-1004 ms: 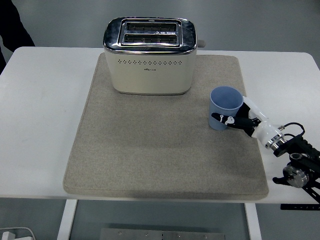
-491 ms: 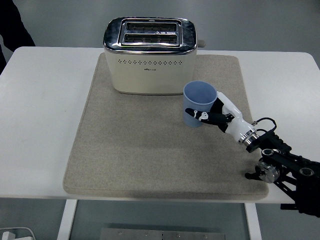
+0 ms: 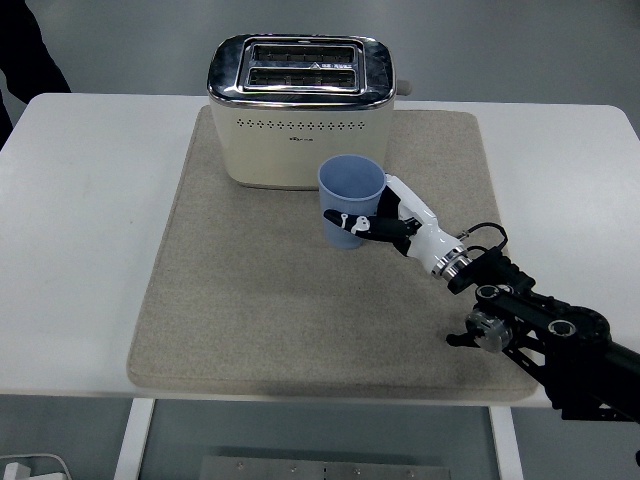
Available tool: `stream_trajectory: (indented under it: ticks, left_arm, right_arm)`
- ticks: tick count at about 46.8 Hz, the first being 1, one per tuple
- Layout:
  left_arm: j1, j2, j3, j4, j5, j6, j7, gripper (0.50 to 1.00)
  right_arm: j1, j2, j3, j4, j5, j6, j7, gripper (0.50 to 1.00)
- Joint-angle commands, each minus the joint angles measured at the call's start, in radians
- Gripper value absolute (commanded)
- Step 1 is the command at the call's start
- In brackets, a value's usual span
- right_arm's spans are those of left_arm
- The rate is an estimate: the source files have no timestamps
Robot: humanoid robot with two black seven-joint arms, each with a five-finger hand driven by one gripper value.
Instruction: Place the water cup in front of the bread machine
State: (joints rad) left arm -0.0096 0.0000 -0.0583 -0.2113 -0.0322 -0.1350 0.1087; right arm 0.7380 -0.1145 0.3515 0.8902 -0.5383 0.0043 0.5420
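Observation:
A light blue water cup [image 3: 350, 198] stands upright over the beige mat, close in front of the toaster's right half. My right hand [image 3: 385, 222] is shut on the cup, its white and black fingers wrapped around the cup's lower right side. The black right arm [image 3: 540, 330] reaches in from the bottom right corner. The cream and chrome bread machine [image 3: 299, 112], a two-slot toaster, stands at the mat's far edge. I cannot tell whether the cup rests on the mat or hangs just above it. The left arm is out of view.
The beige mat [image 3: 250, 300] covers most of the white table [image 3: 80, 220]. A person's dark sleeve [image 3: 25, 55] shows at the top left corner. The toaster's lever [image 3: 403, 87] sticks out on its right side.
My right hand has carried the cup leftward and slightly away from me, from the mat's right side to just in front of the toaster. The arm has stretched further in over the mat.

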Motion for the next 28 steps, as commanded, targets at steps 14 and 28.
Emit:
stream_trajectory:
  ticks: [14, 28]
  left_arm:
    - [0.000, 0.000, 0.000, 0.000, 0.000, 0.000, 0.000, 1.000]
    - [-0.001, 0.000, 0.000, 0.000, 0.000, 0.000, 0.000, 1.000]
  right_arm:
    - [0.034, 0.102, -0.028, -0.099, -0.002, -0.001, -0.001, 0.535]
    - [0.054, 0.115, -0.029, -0.146, 0.000, -0.001, -0.001, 0.539]
